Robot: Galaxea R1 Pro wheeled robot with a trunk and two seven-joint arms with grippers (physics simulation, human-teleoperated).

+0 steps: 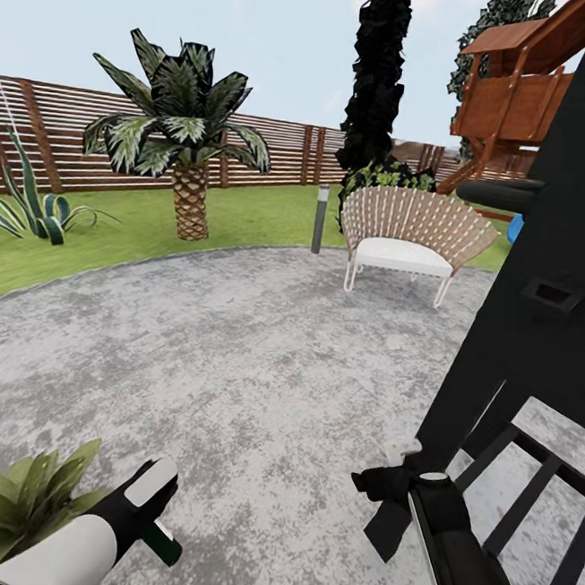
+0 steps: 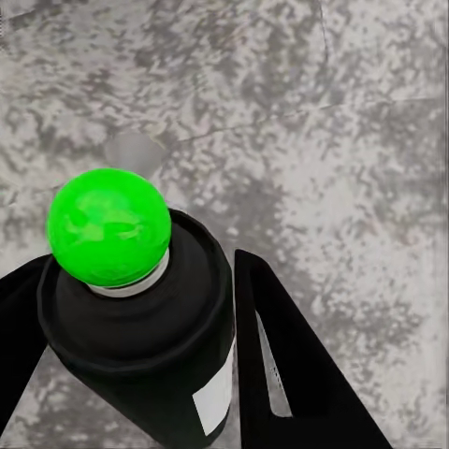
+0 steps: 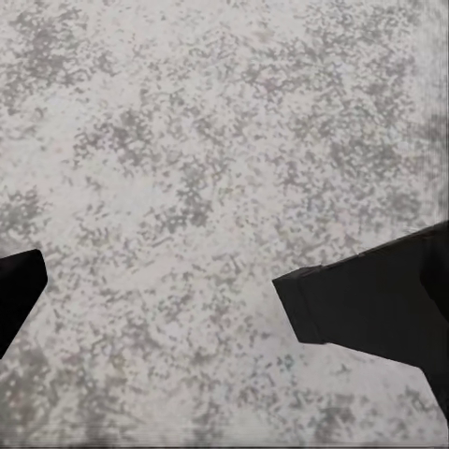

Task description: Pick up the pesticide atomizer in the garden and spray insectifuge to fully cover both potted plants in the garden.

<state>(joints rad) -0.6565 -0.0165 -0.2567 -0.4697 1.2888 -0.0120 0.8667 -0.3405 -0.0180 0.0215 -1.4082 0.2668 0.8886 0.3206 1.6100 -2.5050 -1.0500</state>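
My left jaws (image 2: pixel 140 374) grip the atomizer (image 2: pixel 140 318) just beside a potted plant (image 1: pixel 9 506). My right jaws (image 3: pixel 159 299) hang open over the paving (image 1: pixel 259 352). Beyond it stand a chair (image 1: pixel 413 238), palm (image 1: pixel 178 136) and fence (image 1: pixel 280 152).

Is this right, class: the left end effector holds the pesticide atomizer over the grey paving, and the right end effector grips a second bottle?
One detail is wrong. The right end effector grips nothing: the right wrist view shows its fingers apart with only grey paving between them. The rest holds: the left end effector is closed on the pesticide atomizer above the paving, as the left wrist view shows.
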